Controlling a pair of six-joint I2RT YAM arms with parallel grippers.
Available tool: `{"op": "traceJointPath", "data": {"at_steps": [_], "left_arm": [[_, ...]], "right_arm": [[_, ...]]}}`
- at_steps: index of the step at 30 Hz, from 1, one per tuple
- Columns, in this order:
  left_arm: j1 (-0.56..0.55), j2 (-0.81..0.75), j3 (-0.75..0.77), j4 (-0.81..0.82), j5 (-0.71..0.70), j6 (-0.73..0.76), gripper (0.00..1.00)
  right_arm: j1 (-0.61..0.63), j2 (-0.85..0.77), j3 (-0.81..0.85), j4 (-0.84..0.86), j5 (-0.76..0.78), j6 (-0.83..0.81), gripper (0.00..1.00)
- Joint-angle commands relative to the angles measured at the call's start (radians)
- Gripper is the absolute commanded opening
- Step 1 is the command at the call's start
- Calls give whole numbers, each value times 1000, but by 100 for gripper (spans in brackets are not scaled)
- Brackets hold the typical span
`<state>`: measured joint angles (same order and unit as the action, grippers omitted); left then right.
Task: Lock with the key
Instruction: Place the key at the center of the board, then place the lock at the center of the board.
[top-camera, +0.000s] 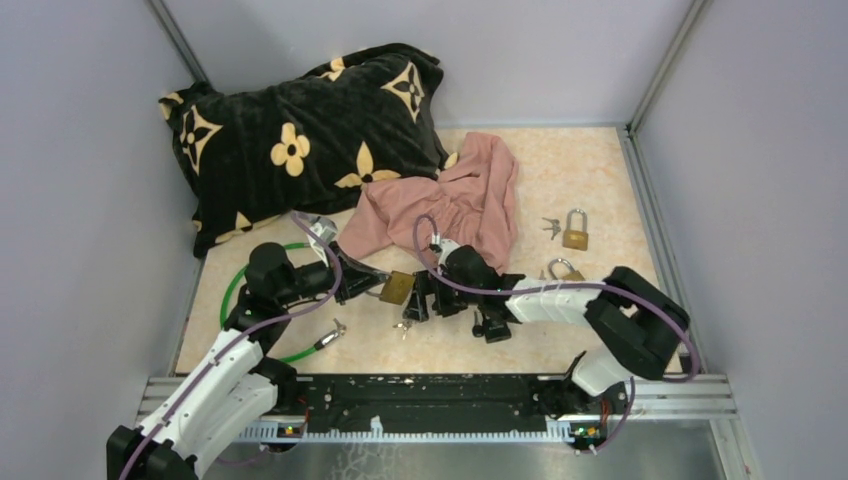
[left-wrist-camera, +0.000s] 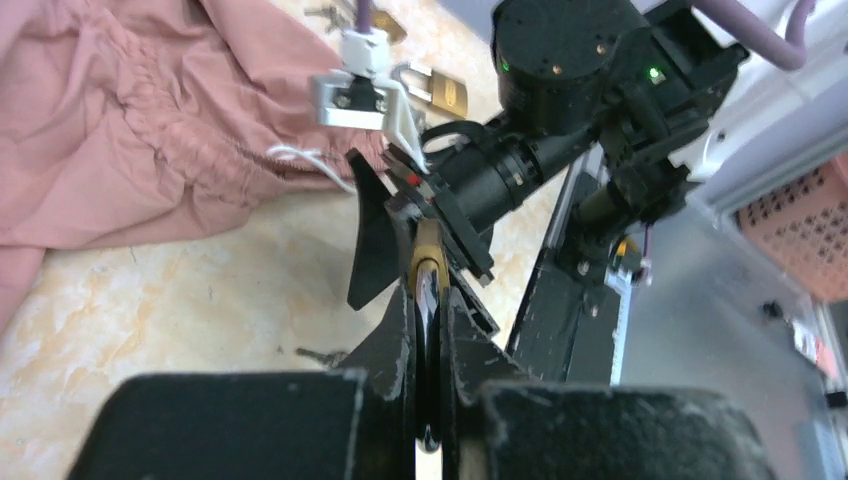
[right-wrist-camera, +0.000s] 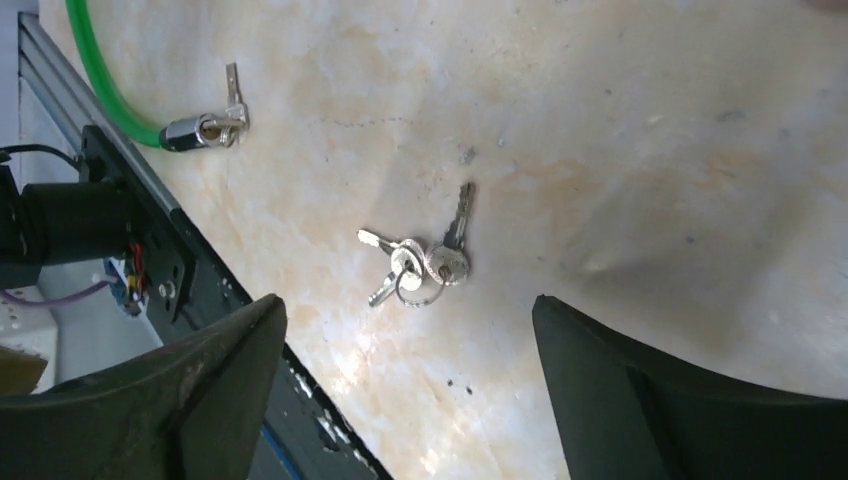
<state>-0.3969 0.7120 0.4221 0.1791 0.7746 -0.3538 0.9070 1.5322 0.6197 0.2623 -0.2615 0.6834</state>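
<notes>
My left gripper (top-camera: 370, 284) is shut on a brass padlock (top-camera: 397, 288) and holds it near the table's middle. In the left wrist view the padlock (left-wrist-camera: 430, 262) sits edge-on between my closed fingers (left-wrist-camera: 400, 330), with the left gripper (left-wrist-camera: 432, 295) shut round it. My right gripper (top-camera: 422, 300) is open just right of that padlock, pointing down. Below it a bunch of small silver keys (top-camera: 403, 326) lies on the table. In the right wrist view the keys (right-wrist-camera: 425, 262) lie just beyond the gap of the open right gripper (right-wrist-camera: 407, 305), untouched.
Two more brass padlocks (top-camera: 575, 232) (top-camera: 562, 268) and another set of keys (top-camera: 550, 226) lie at the right. A green cable lock (top-camera: 232, 290) with its metal end (right-wrist-camera: 200, 130) lies at the left. A pink cloth (top-camera: 450, 205) and a black flowered pillow (top-camera: 300, 135) fill the back.
</notes>
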Motion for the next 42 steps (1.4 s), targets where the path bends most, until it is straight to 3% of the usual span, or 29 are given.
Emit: {"op": "traceJointPath", "data": {"at_steps": [1,5,9,12,16,23,32,36,42], "left_arm": [[3,-25,14,58,-42,-60,0],[3,-27,3,89,-64,-132,0],[3,-20,-22,141,-63,-241,0],[3,-21,-32,157,-67,-302,0],[3,-28,-32,166,-66,-326,0],[3,-28,-37,167,-59,-332,0],[3,-22,-46,193,-28,-334,0],[3,-20,-49,200,-15,-331,0],[3,-15,-62,215,12,-343,0]], "right_arm": [[3,-247,62,-224,99,-159,97],[37,-516,-34,-205,180,-327,98],[192,-665,-103,-74,430,-656,98],[296,-640,-100,68,556,-913,98],[361,-502,-47,200,567,-1130,98],[362,-296,70,187,514,-1168,98],[358,-197,111,177,546,-1122,98],[346,-160,156,118,531,-1087,87],[339,-136,183,97,518,-1046,44]]}}
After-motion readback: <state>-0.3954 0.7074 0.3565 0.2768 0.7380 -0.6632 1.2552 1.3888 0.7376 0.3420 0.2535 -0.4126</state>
